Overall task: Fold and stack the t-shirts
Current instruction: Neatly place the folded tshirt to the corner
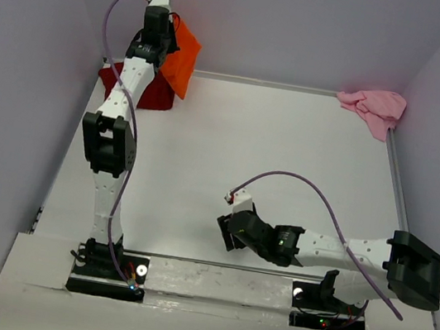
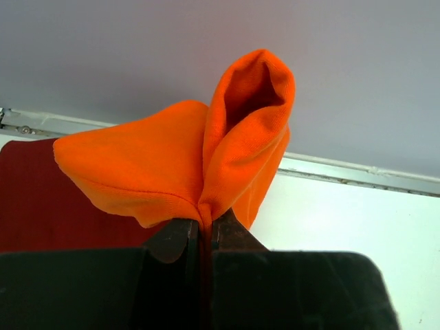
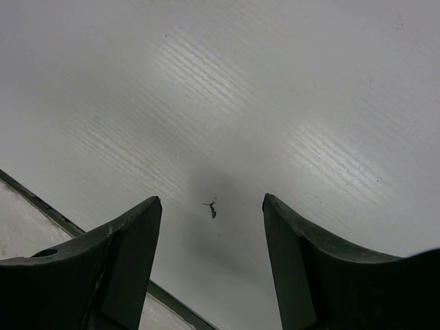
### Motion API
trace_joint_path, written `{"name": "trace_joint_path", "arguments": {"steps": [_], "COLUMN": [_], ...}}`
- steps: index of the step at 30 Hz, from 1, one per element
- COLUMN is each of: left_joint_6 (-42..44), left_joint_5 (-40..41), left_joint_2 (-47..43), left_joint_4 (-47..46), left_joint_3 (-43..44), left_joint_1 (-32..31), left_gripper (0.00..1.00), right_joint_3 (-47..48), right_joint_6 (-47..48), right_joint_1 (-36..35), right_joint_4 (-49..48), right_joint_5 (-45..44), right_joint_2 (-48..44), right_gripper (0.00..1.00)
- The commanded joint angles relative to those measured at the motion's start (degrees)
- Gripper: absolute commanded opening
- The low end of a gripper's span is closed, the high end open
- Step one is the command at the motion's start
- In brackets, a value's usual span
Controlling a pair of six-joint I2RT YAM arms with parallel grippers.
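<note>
White surface [image 1: 229, 158], grey walls. At its far left corner the left hand [image 2: 205, 223] is clenched on the orange t-shirt [image 2: 165, 161], lifted over the dark red t-shirt [image 1: 154, 92], which is half hidden by the arm. Crumpled at the far right corner is the pink t-shirt [image 1: 376, 106]. The right hand [image 3: 212, 203] gapes empty near the front edge.

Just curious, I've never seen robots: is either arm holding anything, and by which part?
The left tool pinches the orange t-shirt by a bunched fold of its cloth. The right tool is open, holding nothing.

Open table [image 1: 229, 158] centre; orange shirt [image 1: 185, 55], red shirt [image 1: 157, 95] far-left, pink shirt [image 1: 375, 108] far-right.
</note>
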State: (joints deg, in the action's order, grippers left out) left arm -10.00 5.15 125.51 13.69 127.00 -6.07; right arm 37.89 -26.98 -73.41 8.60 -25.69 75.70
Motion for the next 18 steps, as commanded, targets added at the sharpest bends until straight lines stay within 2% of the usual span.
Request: {"name": "trace_joint_path", "arguments": {"steps": [1,9,18], "left_joint_6": [0.2,-0.1,-1.6], "left_joint_5": [0.4,-0.9,-4.3], "left_joint_2": [-0.7,-2.5,-4.7], "left_joint_4": [-1.7,-3.1,-8.1], "left_joint_3": [3.7,-0.3,-11.9], "left_joint_1": [1.0,4.3,10.5], "left_gripper": [0.00,0.00,0.00], "right_joint_3": [2.3,2.0,1.8], "right_joint_6": [-0.3,-0.4,-0.4], "right_joint_1": [0.4,0.4,0.4], "right_joint_4": [-2.1,-2.4,-2.6], "right_joint_5": [-0.1,0.5,0.6], "right_joint_2": [0.7,1.5,2.0], "right_gripper": [0.67,0.67,0.67]}}
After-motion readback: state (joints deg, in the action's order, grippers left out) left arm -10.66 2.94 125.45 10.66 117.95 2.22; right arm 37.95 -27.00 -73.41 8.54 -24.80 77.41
